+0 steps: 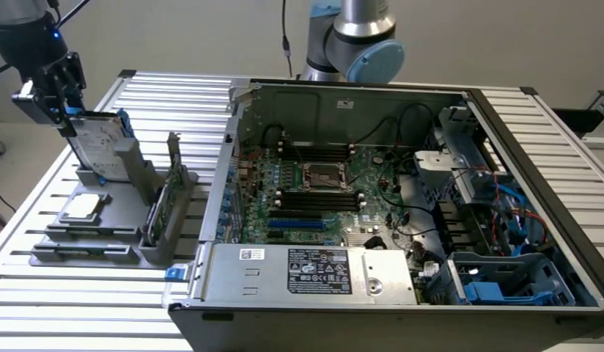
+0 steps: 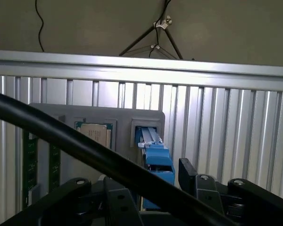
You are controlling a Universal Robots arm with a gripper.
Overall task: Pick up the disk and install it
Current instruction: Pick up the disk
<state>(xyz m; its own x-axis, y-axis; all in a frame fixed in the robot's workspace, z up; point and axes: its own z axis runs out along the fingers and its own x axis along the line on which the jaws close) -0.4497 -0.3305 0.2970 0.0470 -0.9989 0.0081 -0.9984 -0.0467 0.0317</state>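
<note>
The disk (image 1: 99,143) is standing upright in the grey holder (image 1: 87,246) at the exterior view's left, well apart from the case (image 1: 380,95). The gripper (image 1: 61,117) is hovering at its top, jaws wide, holding nothing. The disk is probably stiff, fairly heavy and sensitive to knocks, so gripping the blue carrier (image 2: 158,162) by its edges seems safest.

- Gripper (image 1: 65,121) positioned at the upper end of the disk (image 1: 99,143); contact cannot be determined.
- Disk stands upright in a grey fixture (image 1: 116,253) on the slatted table (image 1: 38,191), at the exterior view's left.
- 1 square chip (image 1: 84,207) lies flat in the fixture.
- Open computer case (image 1: 312,110) just beside the fixture; motherboard (image 1: 312,183) exposed.
</note>
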